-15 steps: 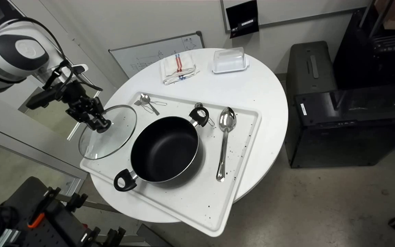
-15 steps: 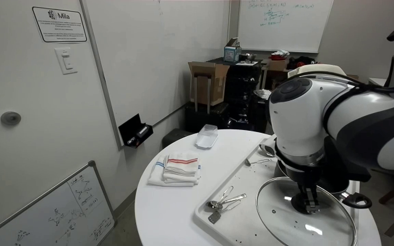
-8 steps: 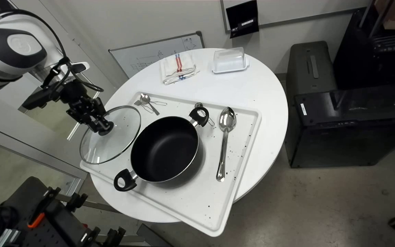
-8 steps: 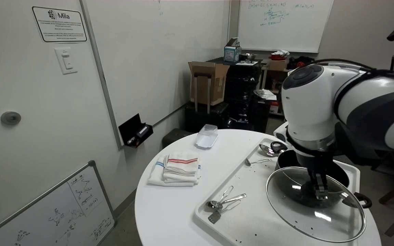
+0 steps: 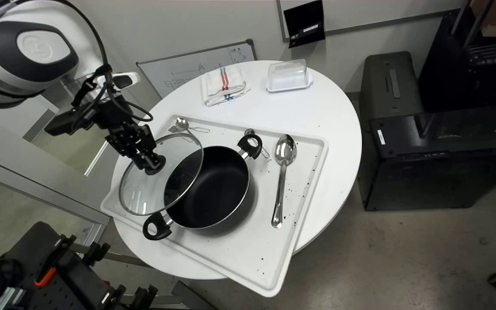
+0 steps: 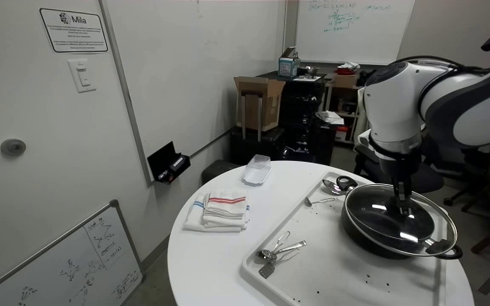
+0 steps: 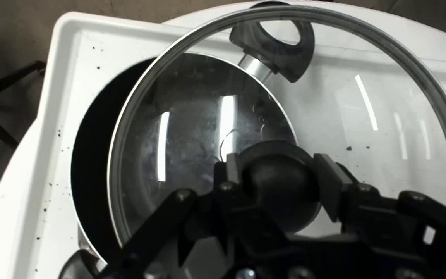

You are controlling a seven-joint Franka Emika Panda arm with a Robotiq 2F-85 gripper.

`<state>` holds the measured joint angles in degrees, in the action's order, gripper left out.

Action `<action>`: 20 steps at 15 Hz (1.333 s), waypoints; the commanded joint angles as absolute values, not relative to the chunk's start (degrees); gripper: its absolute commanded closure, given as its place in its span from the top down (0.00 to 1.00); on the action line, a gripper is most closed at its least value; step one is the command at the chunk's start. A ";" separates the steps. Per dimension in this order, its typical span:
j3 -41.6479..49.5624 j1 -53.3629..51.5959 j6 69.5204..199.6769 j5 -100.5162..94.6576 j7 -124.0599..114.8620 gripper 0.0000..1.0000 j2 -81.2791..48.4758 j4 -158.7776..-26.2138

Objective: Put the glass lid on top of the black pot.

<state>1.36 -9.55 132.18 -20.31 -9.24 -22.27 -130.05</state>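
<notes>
1. While the gripper clasps the glass lid by its knob, the lid is off-centre over the black pot.
2. Whether rims touch, I cannot tell.
3. The wrist view crops one handle.

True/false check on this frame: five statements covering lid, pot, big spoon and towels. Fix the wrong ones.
1. The gripper holds the glass lid by its knob. True.
2. The black pot stands on the white tray. True.
3. The glass lid covers the whole black pot. False: the lid is off to one side, leaving part uncovered.
4. The large spoon lies inside the black pot. False: the large spoon lies on the white tray, beside the pot.
5. Folded towels lie on the table, off the tray. True.
</notes>
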 commanded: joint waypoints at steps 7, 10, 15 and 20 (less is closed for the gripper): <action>4.87 -2.72 133.02 -19.71 -8.60 0.24 -21.86 -128.68; 5.45 -1.83 134.38 -19.31 -9.08 0.24 -22.92 -128.01; 5.31 -0.41 136.24 -16.04 -8.39 0.24 -25.57 -126.14; 5.18 0.06 136.65 -12.96 -8.15 0.24 -28.46 -123.89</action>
<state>5.41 -0.43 136.98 -15.32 -8.99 -27.13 -126.07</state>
